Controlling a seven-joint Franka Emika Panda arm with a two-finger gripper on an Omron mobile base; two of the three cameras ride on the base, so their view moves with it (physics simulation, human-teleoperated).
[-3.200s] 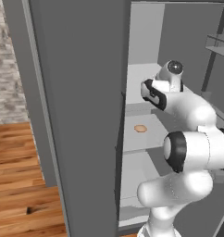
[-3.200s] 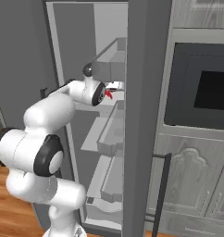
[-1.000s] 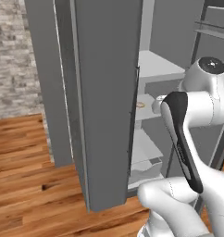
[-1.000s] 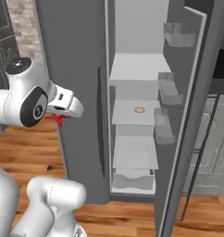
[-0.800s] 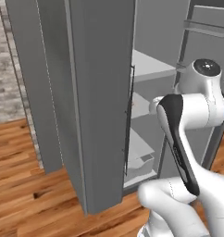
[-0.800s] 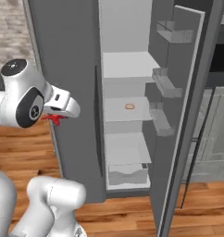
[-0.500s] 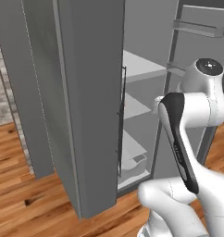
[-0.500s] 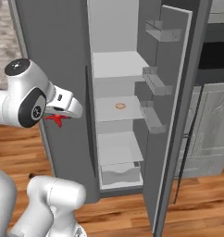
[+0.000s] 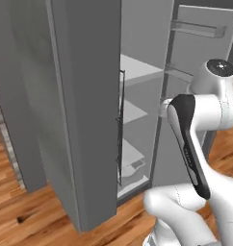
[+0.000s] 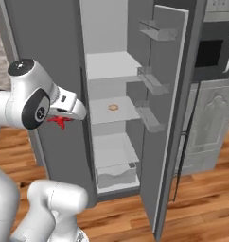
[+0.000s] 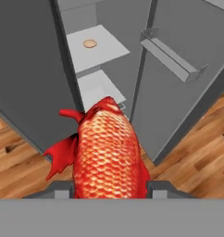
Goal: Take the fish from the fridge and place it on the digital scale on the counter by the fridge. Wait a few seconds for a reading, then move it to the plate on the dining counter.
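The red-orange fish [image 11: 108,152] hangs between my two fingertips in the hand view, so my gripper [image 11: 109,189] is shut on it. From the right base view the fish [image 10: 59,122] shows as a small red shape under the hand, held out in front of the fridge [image 10: 45,56] and left of its open compartment. The fridge [image 9: 84,96] stands with its door [image 10: 163,104] swung wide, pale shelves showing inside. The digital scale, the counter, the plate and the dining counter are out of view.
A small round tan item [image 10: 113,108] lies on a middle fridge shelf. Door bins [image 10: 149,118] jut from the open door. A built-in oven [image 10: 215,52] and grey cabinet [image 10: 208,127] stand right of the fridge. Wooden floor [image 10: 197,203] lies below.
The whole scene has shifted as the base turned, bringing the open fridge more to the centre. The hand keeps its hold on the fish.
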